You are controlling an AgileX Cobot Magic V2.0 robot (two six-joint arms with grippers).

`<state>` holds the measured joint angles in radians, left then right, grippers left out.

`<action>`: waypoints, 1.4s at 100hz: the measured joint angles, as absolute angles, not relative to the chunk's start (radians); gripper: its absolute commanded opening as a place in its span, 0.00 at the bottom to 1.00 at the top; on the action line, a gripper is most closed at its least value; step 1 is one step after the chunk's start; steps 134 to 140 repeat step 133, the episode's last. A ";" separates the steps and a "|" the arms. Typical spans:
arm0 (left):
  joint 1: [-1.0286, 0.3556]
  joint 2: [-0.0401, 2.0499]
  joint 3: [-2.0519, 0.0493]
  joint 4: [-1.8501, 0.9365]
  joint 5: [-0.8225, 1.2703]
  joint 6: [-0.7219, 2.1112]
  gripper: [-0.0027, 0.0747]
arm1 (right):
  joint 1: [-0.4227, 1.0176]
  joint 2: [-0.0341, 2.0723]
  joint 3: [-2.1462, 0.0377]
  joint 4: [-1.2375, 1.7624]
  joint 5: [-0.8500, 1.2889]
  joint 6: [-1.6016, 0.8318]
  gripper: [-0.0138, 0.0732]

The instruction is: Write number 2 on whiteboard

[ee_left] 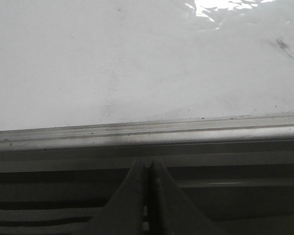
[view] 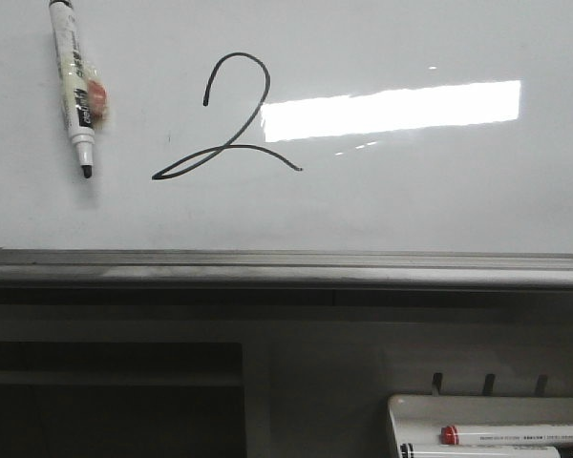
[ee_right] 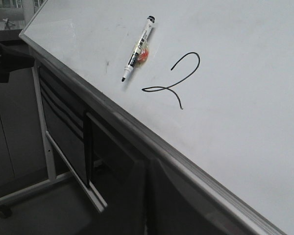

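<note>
A thin black cursive number 2 (view: pixel 231 119) is drawn on the glossy whiteboard (view: pixel 411 200), left of a bright rectangular reflection. It also shows in the right wrist view (ee_right: pixel 174 81) on the whiteboard (ee_right: pixel 245 98). A white marker (view: pixel 76 86) with a black tip sticks to the board left of the 2, tip pointing down; it also shows in the right wrist view (ee_right: pixel 138 48). My left gripper (ee_left: pixel 147 169) is shut and empty below the board's grey rail (ee_left: pixel 147 137). My right gripper (ee_right: pixel 148 169) is shut and empty below the rail (ee_right: pixel 186 166). Neither gripper shows in the front view.
A white marker tray (view: pixel 487 410) at the lower right holds a marker with a red cap (view: pixel 516 434) and another below it. Dark shelving (view: pixel 115 401) lies under the rail. A white stand leg (ee_right: pixel 44 127) and castor stand at the board's end.
</note>
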<state>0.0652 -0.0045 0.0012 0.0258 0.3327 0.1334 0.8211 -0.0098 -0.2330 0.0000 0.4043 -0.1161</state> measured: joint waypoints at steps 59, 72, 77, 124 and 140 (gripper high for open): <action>0.065 -0.004 0.001 0.026 0.333 0.133 0.01 | 0.075 -0.010 -0.091 -0.005 0.286 -0.070 0.08; 0.065 -0.004 0.001 0.026 0.333 0.133 0.01 | 0.026 -0.010 0.015 0.000 0.222 0.000 0.08; 0.065 -0.004 0.001 0.026 0.333 0.133 0.01 | 0.017 -0.010 0.015 0.000 0.242 0.009 0.08; 0.065 -0.004 0.001 0.028 0.333 0.133 0.01 | 0.010 -0.010 0.015 0.000 0.317 0.019 0.08; 0.065 -0.004 0.001 0.028 0.333 0.133 0.01 | 0.010 -0.010 0.015 0.000 0.317 0.019 0.08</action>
